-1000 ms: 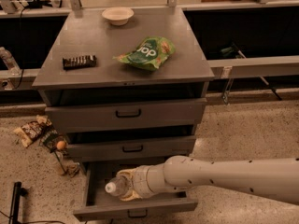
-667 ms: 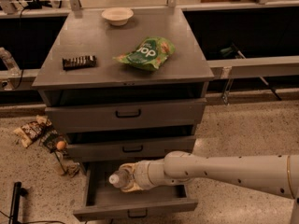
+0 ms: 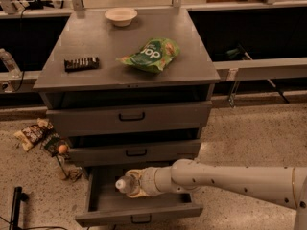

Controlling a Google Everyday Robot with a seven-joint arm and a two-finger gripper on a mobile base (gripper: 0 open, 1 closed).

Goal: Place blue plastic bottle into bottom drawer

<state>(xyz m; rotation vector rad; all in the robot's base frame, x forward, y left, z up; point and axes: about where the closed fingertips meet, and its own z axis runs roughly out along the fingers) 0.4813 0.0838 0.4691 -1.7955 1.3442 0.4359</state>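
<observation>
One blue plastic bottle (image 3: 123,184) pokes cap-first out of the gripper (image 3: 136,183), jaws pinching its body, hovering over the open bottom drawer (image 3: 110,202). Drawer floor right beneath the jaws, its handled front just nearer the camera.

On the surface (image 3: 96,37), the bowl (image 3: 121,16) lies at 12 o'clock, the snack bag (image 3: 151,54) at 3, the bar (image 3: 82,63) at 9. Below, the claw (image 3: 129,185) clasps the blue plastic bottle (image 3: 122,185) over the open bottom drawer (image 3: 139,215).
</observation>
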